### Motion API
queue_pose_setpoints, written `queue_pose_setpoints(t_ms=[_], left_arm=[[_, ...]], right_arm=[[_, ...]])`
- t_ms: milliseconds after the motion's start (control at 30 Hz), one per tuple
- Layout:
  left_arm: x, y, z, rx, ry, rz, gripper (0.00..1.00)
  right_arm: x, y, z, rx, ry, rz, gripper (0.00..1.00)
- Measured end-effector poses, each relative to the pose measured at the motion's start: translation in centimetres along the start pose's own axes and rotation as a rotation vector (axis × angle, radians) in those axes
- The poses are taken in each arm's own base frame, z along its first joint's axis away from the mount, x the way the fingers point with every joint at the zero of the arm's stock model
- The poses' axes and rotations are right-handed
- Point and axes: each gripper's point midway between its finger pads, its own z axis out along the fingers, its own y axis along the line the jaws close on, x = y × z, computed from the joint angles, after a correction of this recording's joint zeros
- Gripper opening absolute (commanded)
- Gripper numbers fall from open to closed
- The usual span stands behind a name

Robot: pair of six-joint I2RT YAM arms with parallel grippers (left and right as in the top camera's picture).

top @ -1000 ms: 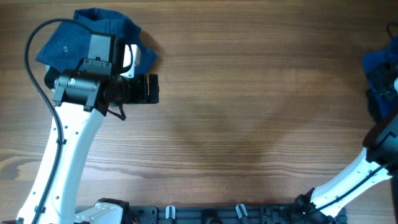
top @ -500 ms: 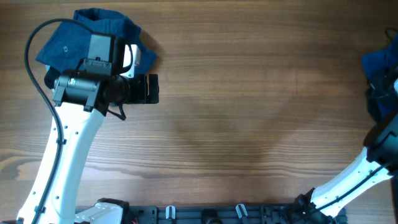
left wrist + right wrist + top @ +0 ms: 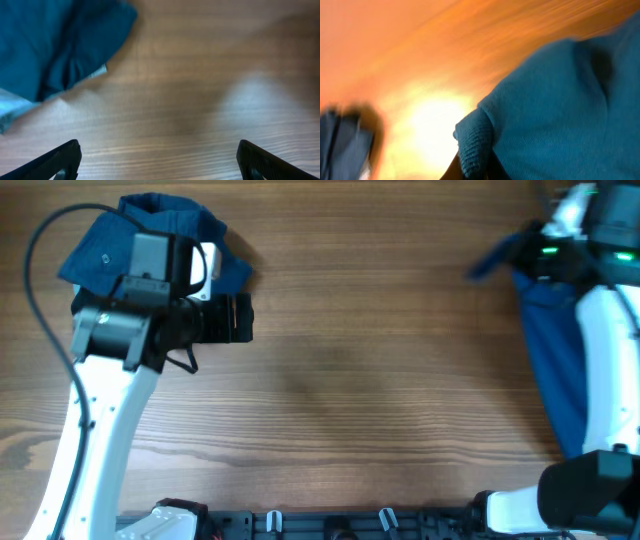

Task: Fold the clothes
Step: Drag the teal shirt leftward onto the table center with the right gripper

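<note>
A blue garment (image 3: 553, 355) hangs stretched from my right gripper (image 3: 532, 260) at the far right of the table. In the blurred right wrist view, the right gripper (image 3: 472, 167) is shut on a ribbed edge of that blue garment (image 3: 560, 110). A second blue garment (image 3: 110, 240) lies bunched at the far left corner, partly under my left arm. My left gripper (image 3: 240, 318) stands open just right of it, over bare wood. From the left wrist, the left gripper (image 3: 160, 167) holds nothing, and the bunched garment (image 3: 60, 40) fills the upper left.
The wooden table (image 3: 380, 380) stretches between the two arms. A dark rail with clips (image 3: 330, 523) runs along the near edge. A pale inner patch of cloth (image 3: 12, 107) shows at the left wrist view's left edge.
My right arm has swung from the right edge up to the far right, pulling the blue garment up so it hangs long. The left arm shifted only slightly.
</note>
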Motion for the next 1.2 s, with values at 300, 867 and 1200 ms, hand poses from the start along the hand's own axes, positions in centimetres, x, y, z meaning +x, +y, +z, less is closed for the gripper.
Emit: queue_pose_setpoints(t_ms=[300,867,1200], left_arm=[[-1.5,-1.1,-9.8,0.055,-0.293,0.024,1.0],[-1.6,-2.8,-3.7,0.136,-0.091,0.04,0.2],[0.7,-11.6,17.1,0.25,0.223,0.4,0.06]], right_arm=[[15.1,18.8,0.9,-0.252,0.224,-0.452,0.45],[6.1,4.8,1.5,0.12,0.111,-0.145,0.76],[7.3,2.8,0.8,0.094,0.213,-0.106,0.76]])
